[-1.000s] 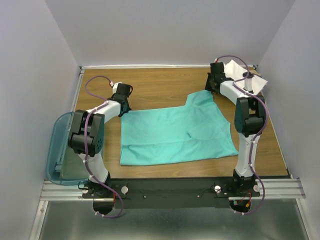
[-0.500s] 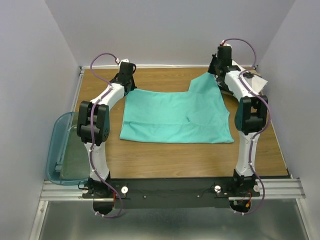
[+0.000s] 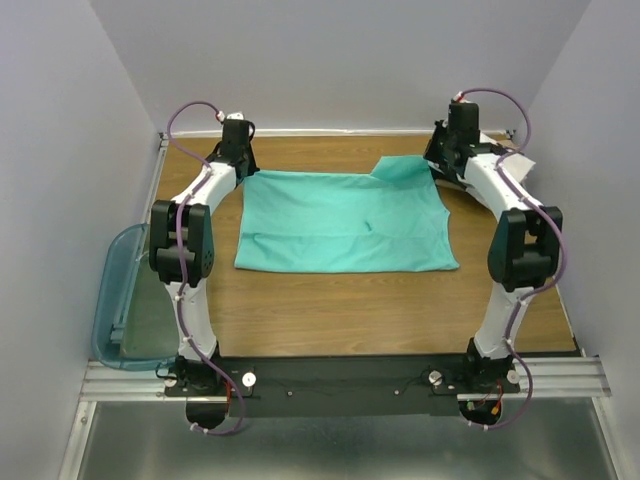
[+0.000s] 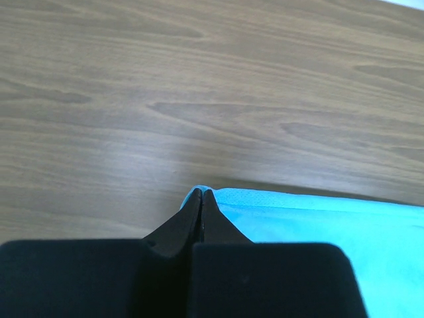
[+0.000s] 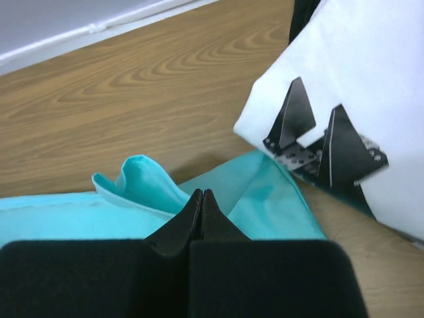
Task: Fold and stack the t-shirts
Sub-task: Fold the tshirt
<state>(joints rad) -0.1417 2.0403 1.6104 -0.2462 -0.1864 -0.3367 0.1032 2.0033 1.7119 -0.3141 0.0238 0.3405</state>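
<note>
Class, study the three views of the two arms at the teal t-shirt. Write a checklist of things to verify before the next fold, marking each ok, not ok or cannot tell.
1. Hold of the left gripper on the far left corner of the teal t-shirt: ok, shut on it.
2. Hold of the right gripper on the far right edge: ok, shut on it.
3. Shirt flat on the table: not ok, a flap curls up beside the right gripper.
4. The white t-shirt apart from the teal one: cannot tell, their edges meet in the right wrist view.
5. The bin clear of the shirt: ok.
</note>
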